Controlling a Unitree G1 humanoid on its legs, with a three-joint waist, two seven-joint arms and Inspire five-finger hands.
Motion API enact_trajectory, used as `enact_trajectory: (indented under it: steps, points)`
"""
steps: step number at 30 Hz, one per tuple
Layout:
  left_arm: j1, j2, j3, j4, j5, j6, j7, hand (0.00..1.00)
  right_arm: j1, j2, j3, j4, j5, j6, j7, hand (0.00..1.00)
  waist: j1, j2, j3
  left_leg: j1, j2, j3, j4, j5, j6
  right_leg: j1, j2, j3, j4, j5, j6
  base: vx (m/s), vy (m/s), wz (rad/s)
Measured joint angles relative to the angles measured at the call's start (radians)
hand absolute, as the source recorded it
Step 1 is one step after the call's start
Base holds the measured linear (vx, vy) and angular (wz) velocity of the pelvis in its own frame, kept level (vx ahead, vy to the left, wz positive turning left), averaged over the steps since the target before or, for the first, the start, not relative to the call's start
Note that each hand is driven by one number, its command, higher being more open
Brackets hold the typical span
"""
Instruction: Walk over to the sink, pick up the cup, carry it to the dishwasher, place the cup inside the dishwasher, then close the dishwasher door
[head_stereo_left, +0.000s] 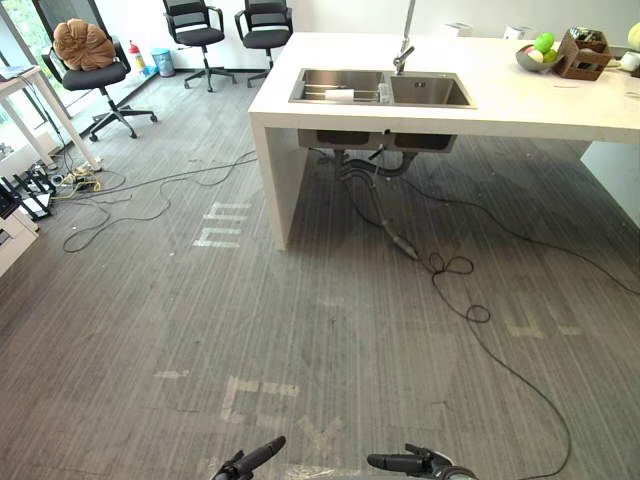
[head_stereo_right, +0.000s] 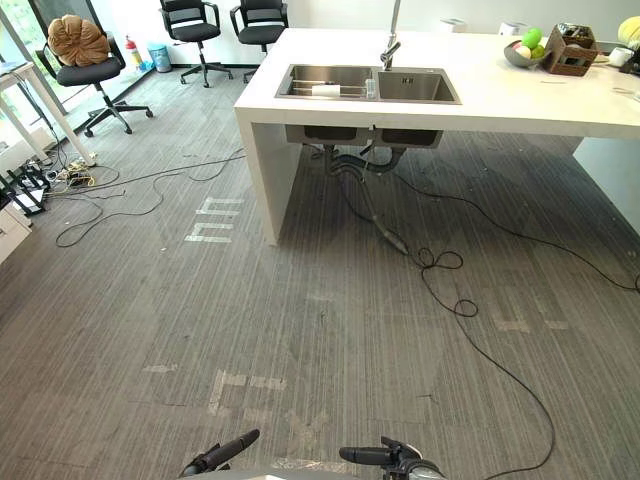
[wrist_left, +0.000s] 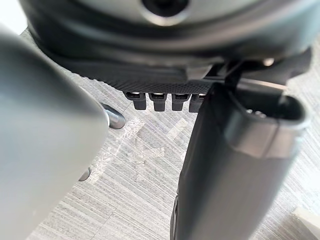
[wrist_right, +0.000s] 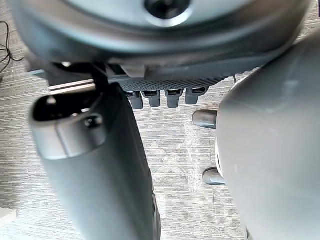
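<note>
L hand (head_stereo_left: 250, 462), R hand (head_stereo_left: 408, 462) low, relaxed; cup (head_stereo_left: 385, 93) in sink (head_stereo_left: 430, 92).

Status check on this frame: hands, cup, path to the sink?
Both empty: left hand and right hand low, fingers relaxed. Cup not made out from here; sink far ahead. Black cable loops on floor before it.

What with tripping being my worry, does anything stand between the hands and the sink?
Nothing upright: bare floor runs from the left hand and right hand to the sink. Only a dark cable trails on the floor from under the sink, right of centre.
</note>
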Motion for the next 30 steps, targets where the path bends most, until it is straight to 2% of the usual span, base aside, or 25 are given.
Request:
enact_trajectory:
  steps: [11,16,23,30]
  points:
    - [-0.005,-0.002,0.030,0.012,0.011,-0.014,0.021,1.00,-0.020,-0.004,-0.026,0.019,0.015,0.026,0.059,1.00,-0.005,-0.012,0.014,0.006,-0.004,-0.005,-0.004,0.003,0.001,0.005,-0.003,-0.004,0.000,0.000,0.000,-0.01,0.005,0.00]
    - [-0.007,-0.002,0.042,0.020,0.012,-0.020,0.027,1.00,-0.021,-0.003,-0.044,0.020,0.020,0.028,0.063,1.00,-0.008,-0.015,0.016,0.008,-0.005,-0.005,-0.005,0.003,0.002,0.008,-0.004,-0.004,0.000,0.000,0.000,-0.02,0.012,0.00]
    - [-0.008,-0.005,0.043,0.021,0.070,-0.068,0.057,1.00,-0.022,-0.002,-0.044,0.022,0.057,0.028,0.063,1.00,-0.009,-0.026,0.023,0.009,-0.007,-0.007,-0.009,0.003,0.003,0.009,-0.006,-0.006,0.000,0.000,0.000,-0.02,0.011,0.01]
    - [-0.009,-0.004,0.043,0.021,0.075,-0.069,0.063,1.00,-0.023,-0.001,-0.045,0.023,0.057,0.028,0.064,1.00,-0.010,-0.030,0.025,0.009,-0.010,-0.009,-0.009,0.004,0.003,0.009,-0.008,-0.007,0.000,0.000,0.000,0.00,0.000,0.00]
